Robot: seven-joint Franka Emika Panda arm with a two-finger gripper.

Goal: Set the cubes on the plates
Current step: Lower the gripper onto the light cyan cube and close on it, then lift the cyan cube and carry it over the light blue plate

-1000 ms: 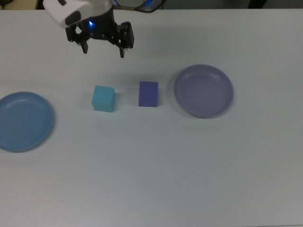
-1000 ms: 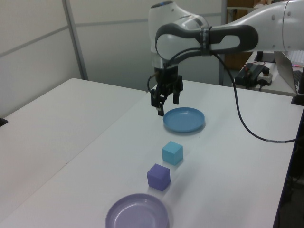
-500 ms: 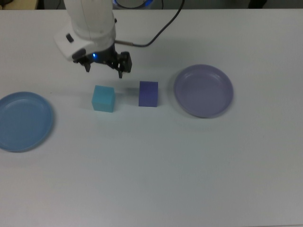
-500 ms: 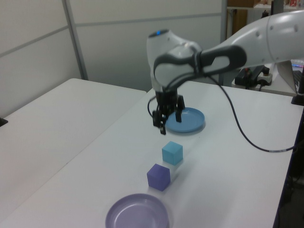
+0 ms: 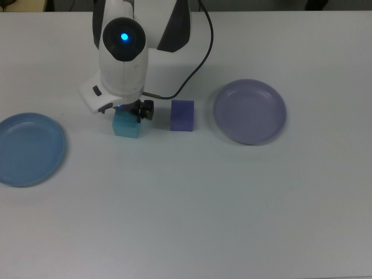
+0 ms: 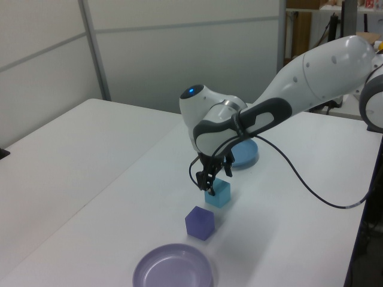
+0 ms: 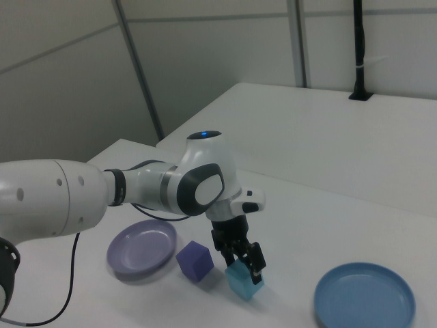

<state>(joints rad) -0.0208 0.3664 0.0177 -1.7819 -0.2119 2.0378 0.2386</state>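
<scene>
Neither cube is plated: the gripper [image 7: 240,262] straddles the cyan cube [image 7: 244,282], fingers parted and not yet clamped, with the violet cube [image 5: 182,115] just beside it, both plates bare.

Your pincer [image 5: 127,114] sits at the cyan cube [image 5: 127,127], with the violet cube [image 5: 182,115] just beside on the top view's right. Open bench [image 5: 192,209] fills the lower frame; plates [image 5: 29,149] [image 5: 250,111] flank the far left and right.
</scene>
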